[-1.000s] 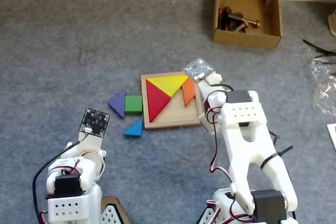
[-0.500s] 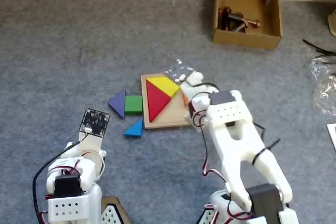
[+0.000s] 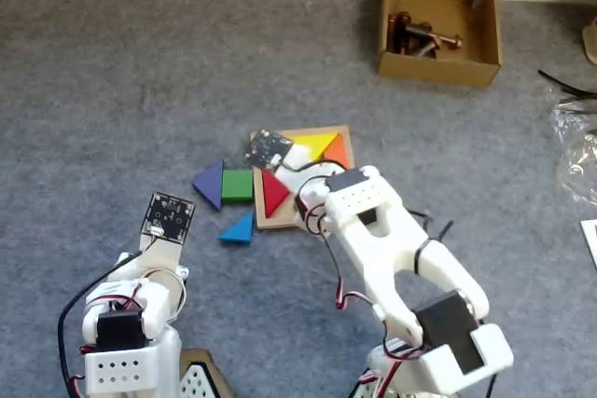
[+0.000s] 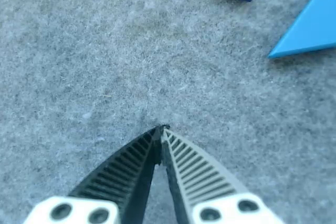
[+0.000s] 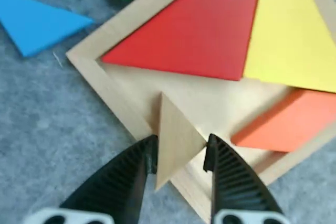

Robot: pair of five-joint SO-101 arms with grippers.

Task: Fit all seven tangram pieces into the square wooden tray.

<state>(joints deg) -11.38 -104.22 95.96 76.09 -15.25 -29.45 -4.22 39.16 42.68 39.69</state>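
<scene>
- Right wrist view: my right gripper [image 5: 178,153] pinches a wooden triangle [image 5: 176,140] lying across the tray [image 5: 105,90] rim.
- High view adds a purple triangle [image 3: 210,184], green square [image 3: 237,185] and blue triangle [image 3: 240,228] on the carpet [image 3: 112,72], off the tray's left edge.
- Left gripper [image 4: 160,129]: tips together, over carpet.

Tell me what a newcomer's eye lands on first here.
The right pincer grips a pale wooden triangle at the rim of the tray, where a red piece, a yellow piece and an orange piece already lie. On the carpet beside the tray wait a purple triangle, a green square and a blue triangle.
</scene>
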